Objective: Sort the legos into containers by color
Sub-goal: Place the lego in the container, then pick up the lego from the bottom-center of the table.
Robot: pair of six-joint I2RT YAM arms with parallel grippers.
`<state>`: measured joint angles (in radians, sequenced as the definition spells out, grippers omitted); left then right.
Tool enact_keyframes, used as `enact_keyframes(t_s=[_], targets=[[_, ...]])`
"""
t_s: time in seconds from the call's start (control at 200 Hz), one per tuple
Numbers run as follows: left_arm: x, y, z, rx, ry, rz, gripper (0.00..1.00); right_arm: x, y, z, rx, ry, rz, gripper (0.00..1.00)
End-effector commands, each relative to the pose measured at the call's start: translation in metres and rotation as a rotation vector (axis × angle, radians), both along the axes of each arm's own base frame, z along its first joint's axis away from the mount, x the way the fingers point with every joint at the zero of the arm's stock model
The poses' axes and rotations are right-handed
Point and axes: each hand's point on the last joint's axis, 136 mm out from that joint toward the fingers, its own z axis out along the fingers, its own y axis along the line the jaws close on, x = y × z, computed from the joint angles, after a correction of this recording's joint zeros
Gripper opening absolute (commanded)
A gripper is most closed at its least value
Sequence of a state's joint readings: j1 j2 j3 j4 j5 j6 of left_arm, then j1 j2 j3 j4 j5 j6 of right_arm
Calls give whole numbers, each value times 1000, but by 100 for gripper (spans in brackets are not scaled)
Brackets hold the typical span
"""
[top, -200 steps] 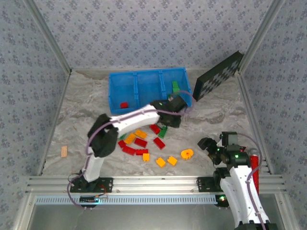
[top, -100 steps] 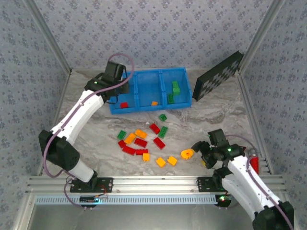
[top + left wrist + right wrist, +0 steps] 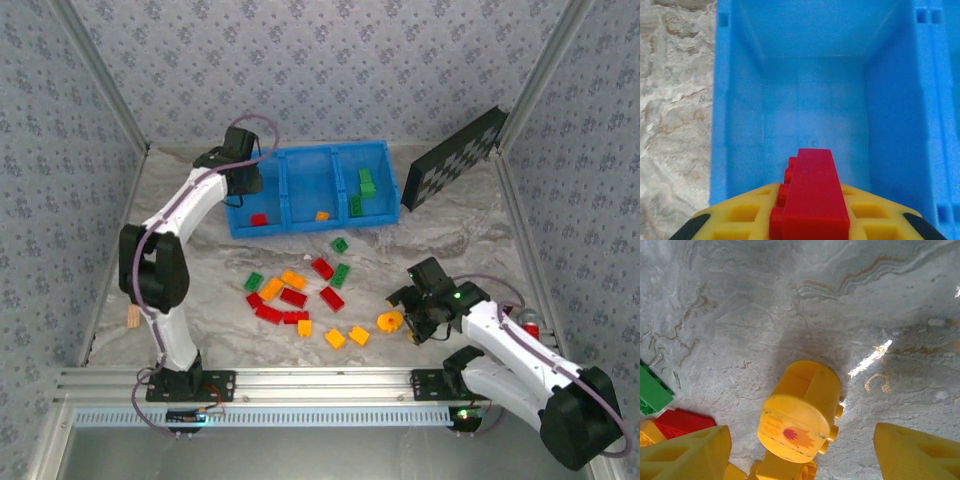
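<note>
— Two arms work over a grey marbled table (image 3: 480, 250); where is the left gripper (image 3: 245, 186)?

— At the far left, over the left compartment of the blue tray (image 3: 300, 160); its wrist view shows yellow fingers (image 3: 740, 220) pinching a red brick (image 3: 812, 195) above that compartment's blue floor.

— What lies in the tray?

— A lone red brick (image 3: 259, 219) sits at the near end of the left compartment; one orange brick (image 3: 322, 215) is in the middle one; green bricks (image 3: 365, 188) are in the right one.

— And the right gripper (image 3: 405, 316)?

— Near right, low over the table; its fingers (image 3: 685, 452) are spread wide, one on each side of the orange-yellow ring piece (image 3: 800, 420), and neither touches it; a stray green brick (image 3: 652, 390) and a stray red brick (image 3: 682, 422) sit to the left of it in the wrist view.

— Anything around, or in the way?

— The loose pile (image 3: 300, 300) of red, green and orange bricks lies in the middle of the table, between the tray and the near edge; the ring piece is at its right end, with two orange bricks (image 3: 346, 337) just beside it; a black checker-patterned panel (image 3: 455, 155) leans at the far right, beside the tray; a small tan wooden piece (image 3: 133, 317) lies well apart at the near left; a red cylinder (image 3: 528, 330) is mostly hidden behind the right arm.
</note>
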<state>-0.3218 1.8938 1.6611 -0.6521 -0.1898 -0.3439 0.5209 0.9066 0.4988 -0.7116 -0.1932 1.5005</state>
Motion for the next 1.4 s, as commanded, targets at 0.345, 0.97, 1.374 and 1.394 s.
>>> enact_keyframes(t_s=[0.345,0.97,1.374,1.394], targets=[[48,-24,-32,0,54,-46,25,5,9,-11,0,79,-50,78],[52,-29,-24,-5,55,-76,47,15,25,-24,-13,155,38,61],[9,1,82,-3,-96,-68,51,52,33,1,-51,32,222,35],[5,4,88,-4,-103,-65,51,57,32,6,-61,16,238,35]])
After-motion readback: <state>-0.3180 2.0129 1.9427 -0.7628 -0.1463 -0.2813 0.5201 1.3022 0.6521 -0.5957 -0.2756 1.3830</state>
